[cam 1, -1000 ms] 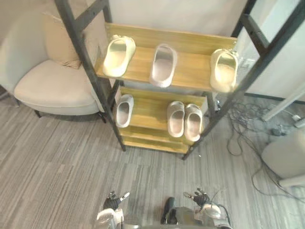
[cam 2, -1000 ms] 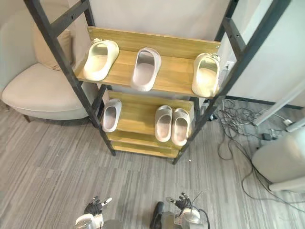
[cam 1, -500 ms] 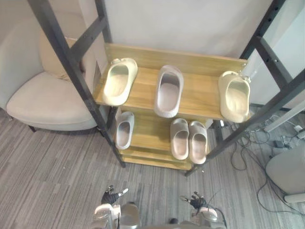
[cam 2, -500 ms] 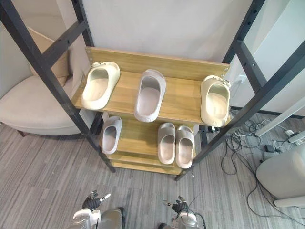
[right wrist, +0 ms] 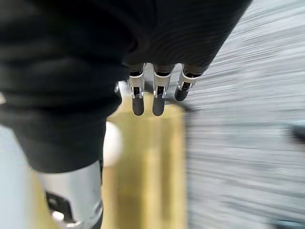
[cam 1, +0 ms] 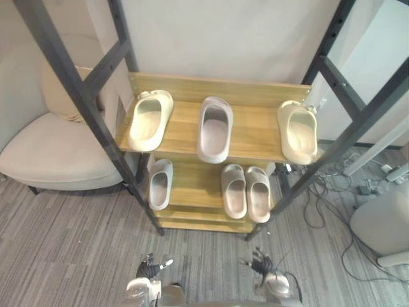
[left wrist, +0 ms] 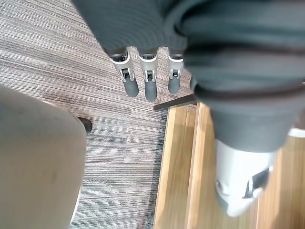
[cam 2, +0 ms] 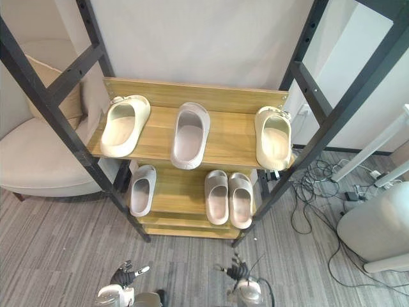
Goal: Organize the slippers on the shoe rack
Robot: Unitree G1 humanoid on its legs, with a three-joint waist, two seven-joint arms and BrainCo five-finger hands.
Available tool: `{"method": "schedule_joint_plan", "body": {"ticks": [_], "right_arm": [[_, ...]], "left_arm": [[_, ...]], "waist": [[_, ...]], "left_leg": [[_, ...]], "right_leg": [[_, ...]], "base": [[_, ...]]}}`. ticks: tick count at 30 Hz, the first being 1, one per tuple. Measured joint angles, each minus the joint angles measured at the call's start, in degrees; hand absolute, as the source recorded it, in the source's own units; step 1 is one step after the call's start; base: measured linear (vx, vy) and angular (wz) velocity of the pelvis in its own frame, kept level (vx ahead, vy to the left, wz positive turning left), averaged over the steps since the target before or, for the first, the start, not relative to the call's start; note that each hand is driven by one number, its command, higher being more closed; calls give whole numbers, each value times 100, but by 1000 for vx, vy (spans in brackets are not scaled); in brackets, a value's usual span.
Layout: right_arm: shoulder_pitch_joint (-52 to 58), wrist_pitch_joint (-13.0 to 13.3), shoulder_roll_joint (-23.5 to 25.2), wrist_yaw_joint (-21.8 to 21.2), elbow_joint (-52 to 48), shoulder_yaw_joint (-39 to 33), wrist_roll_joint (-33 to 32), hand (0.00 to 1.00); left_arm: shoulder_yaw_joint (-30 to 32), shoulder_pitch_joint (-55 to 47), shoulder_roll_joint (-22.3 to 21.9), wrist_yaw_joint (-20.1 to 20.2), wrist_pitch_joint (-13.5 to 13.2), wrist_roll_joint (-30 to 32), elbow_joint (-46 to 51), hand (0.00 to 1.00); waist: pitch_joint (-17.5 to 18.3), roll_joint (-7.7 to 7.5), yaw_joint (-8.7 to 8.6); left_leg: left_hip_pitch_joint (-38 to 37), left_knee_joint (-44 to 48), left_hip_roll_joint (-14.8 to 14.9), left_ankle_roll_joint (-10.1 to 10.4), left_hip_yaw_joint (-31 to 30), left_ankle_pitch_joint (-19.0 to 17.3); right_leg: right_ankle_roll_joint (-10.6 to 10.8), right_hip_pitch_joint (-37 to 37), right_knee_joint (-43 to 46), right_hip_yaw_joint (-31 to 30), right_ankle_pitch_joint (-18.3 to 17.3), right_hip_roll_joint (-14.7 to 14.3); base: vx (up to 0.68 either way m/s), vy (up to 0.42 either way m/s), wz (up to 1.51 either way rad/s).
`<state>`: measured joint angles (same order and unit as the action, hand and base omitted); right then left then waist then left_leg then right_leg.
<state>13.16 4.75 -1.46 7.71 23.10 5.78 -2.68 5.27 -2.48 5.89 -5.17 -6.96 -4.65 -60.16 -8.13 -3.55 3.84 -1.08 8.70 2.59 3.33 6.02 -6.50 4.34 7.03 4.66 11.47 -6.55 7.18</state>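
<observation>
The shoe rack (cam 1: 255, 125) has wooden shelves in a black frame. On its top shelf lie a cream slipper (cam 1: 150, 119) at the left, a pale grey slipper (cam 1: 215, 128) in the middle and a second cream slipper (cam 1: 298, 131) at the right. The lower shelf (cam 1: 198, 185) carries a single grey slipper (cam 1: 160, 183) at the left and a grey pair (cam 1: 246, 192) side by side at the right. My left hand (cam 1: 152, 267) and right hand (cam 1: 261, 263) hang low over the floor in front of the rack. Both are open and hold nothing, with fingers (left wrist: 148, 81) (right wrist: 157, 90) straight.
A beige armchair (cam 1: 51, 153) with a cushion stands left of the rack. Loose cables (cam 1: 332, 192) lie on the floor at the right, near a white rounded object (cam 1: 383, 224). The rack's slanted black uprights (cam 1: 77, 96) cross in front of the shelves.
The whole picture has shifted as the camera moved, so more of the wall behind the rack shows. The slippers lie as before and both hands stay low and open.
</observation>
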Motion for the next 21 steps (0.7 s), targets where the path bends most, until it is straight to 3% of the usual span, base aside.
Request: {"method": "schedule_joint_plan", "body": {"ticks": [3,9,12,21], "right_arm": [[600,258,-71,-47,-1515,10,277,0],[722,405,-170,-97,-2733,43,488,0],[574,606,-172,-93,-3346,156,512,0],[-905,738,-376,210,-3878,152,727,0]], "left_arm": [[54,-103,32,-63,-14,5,7,0],[43,-121,36,-62,-41,18,-11,0],[42,-152,51,-32,-135,19,-5,0],[46,-181,64,30,-222,122,59,0]], "waist": [[59,-48,-58],[83,-85,-67],[72,-67,-58],[32,-63,-17]], "left_leg": [[-118,-89,2,-10,112,15],[-257,-406,-57,-47,118,192],[-323,-526,-74,-58,101,266],[-403,-578,-124,-87,-28,309]], "right_leg": [[5,7,-8,-134,26,0],[23,-14,-143,-260,152,15],[31,-3,-146,-260,168,18],[64,134,-178,-184,210,43]], "base": [[-7,16,-25],[-45,12,-10],[-26,2,0],[-6,-4,5]]}}
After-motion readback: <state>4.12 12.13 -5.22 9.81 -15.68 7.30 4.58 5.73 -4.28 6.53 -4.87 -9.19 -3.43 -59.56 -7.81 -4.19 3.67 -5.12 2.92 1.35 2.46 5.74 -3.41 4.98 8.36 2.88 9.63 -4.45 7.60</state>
